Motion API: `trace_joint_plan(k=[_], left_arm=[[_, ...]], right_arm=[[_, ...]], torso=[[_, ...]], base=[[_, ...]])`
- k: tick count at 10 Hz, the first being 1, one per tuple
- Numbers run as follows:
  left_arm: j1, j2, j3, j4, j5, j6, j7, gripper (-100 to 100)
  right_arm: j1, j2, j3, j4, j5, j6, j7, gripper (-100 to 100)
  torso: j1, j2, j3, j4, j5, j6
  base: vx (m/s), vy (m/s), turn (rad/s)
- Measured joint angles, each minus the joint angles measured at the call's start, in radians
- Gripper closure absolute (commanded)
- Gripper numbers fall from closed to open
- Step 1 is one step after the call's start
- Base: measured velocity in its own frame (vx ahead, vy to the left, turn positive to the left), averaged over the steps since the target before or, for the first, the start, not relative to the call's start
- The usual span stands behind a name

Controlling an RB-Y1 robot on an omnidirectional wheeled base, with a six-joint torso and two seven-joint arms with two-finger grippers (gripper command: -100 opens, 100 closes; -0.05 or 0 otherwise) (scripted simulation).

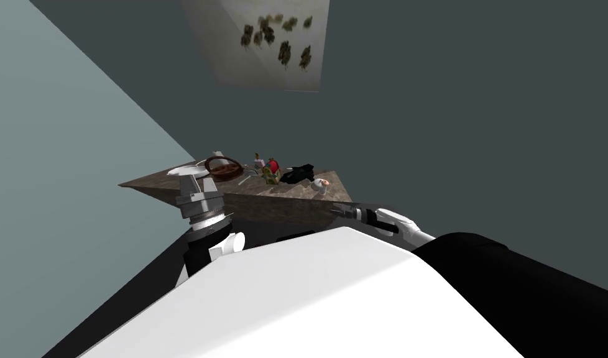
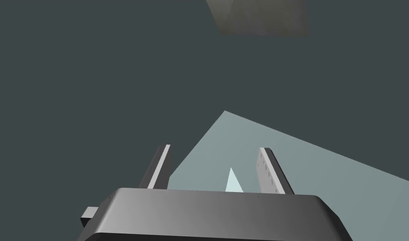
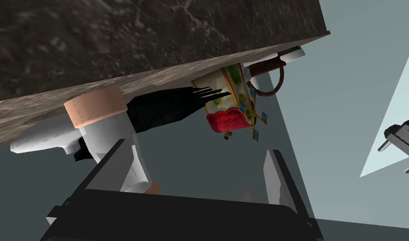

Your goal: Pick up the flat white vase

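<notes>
The flat white vase (image 1: 183, 169) lies at the left end of a brown stone counter (image 1: 296, 189); in the right wrist view its white rim (image 3: 292, 53) pokes out past a brown basket. My left gripper (image 1: 189, 179) is raised well short of the vase, fingers pointing up and open (image 2: 214, 167) with nothing between them. It also appears small in the right wrist view, left gripper (image 3: 402, 142). My right gripper (image 1: 337, 209) hangs at the counter's front edge, open (image 3: 195, 149) and empty, looking along the countertop.
Along the counter from the vase stand a brown basket (image 1: 224, 168), a red and cream toy (image 1: 270, 169), a black object (image 1: 299, 174) and a white object with a pinkish cap (image 1: 321, 184). Grey walls close in behind and to the left.
</notes>
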Motion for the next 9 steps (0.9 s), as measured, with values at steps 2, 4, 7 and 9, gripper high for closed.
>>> trace_joint_plan(k=[2, 4, 7, 9], left_arm=[[0.000, 0.000, 0.000, 0.000, 0.000, 0.000, 0.000, 0], [0.000, 0.000, 0.000, 0.000, 0.000, 0.000, 0.000, 0], [0.000, 0.000, 0.000, 0.000, 0.000, 0.000, 0.000, 0], [0.000, 0.000, 0.000, 0.000, 0.000, 0.000, 0.000, 0]], right_arm=[[-0.020, -0.051, 0.027, 0.054, 0.026, 0.001, 0.001, -100], [-0.013, -0.112, 0.038, 0.086, 0.045, 0.004, 0.002, -100], [-0.007, -0.196, 0.054, 0.153, 0.069, -0.002, 0.011, -100], [0.001, -0.261, 0.063, 0.187, 0.081, -0.008, 0.015, -100]], torso=[[0.000, -0.001, 0.000, 0.000, 0.000, 0.000], [0.000, 0.000, 0.000, 0.000, 0.000, 0.000], [0.000, 0.001, 0.001, 0.000, 0.000, 0.001], [0.001, 0.001, 0.000, 0.000, 0.000, 0.001]], base=[[0.057, 0.036, 0.199], [0.046, 0.025, 0.198], [0.043, 0.030, 0.227], [0.030, 0.019, 0.053]])
